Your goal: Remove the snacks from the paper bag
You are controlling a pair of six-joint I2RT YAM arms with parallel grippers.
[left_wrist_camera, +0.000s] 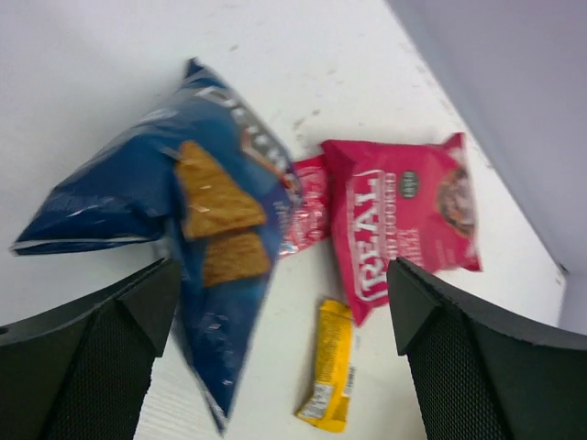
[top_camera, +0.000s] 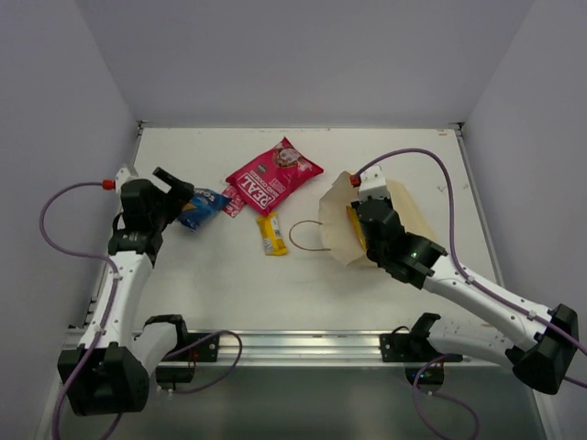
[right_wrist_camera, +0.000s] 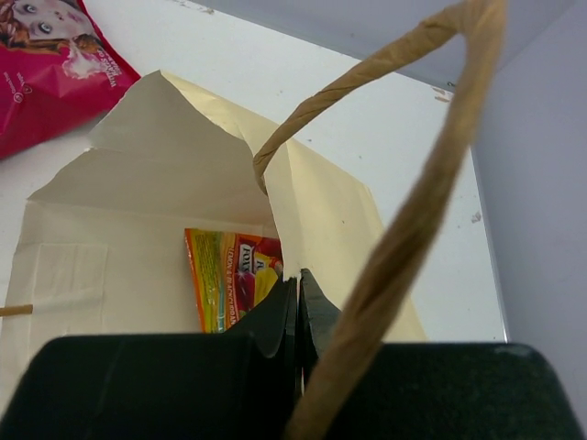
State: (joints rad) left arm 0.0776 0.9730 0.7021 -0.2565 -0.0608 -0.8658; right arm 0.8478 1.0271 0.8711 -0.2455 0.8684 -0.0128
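Note:
The tan paper bag (top_camera: pixel 390 215) lies on its side with its mouth facing left. My right gripper (top_camera: pixel 360 218) is shut on the edge of the bag's upper wall (right_wrist_camera: pixel 316 220). The multicoloured Fox's candy bag (right_wrist_camera: pixel 231 280) lies inside, and a cord handle (right_wrist_camera: pixel 404 211) crosses in front of the right wrist camera. My left gripper (left_wrist_camera: pixel 280 293) is open and empty well above the blue Doritos bag (left_wrist_camera: pixel 197 220), which lies on the table (top_camera: pixel 200 207). The magenta pouch (top_camera: pixel 273 174), the small pink packet (top_camera: pixel 234 203) and the yellow bar (top_camera: pixel 271 233) lie on the table between the arms.
The bag's other cord handle (top_camera: pixel 303 236) loops out on the table left of its mouth. The white table (top_camera: pixel 229 284) is bounded by grey walls on three sides. The arm bases and cables sit at the near edge.

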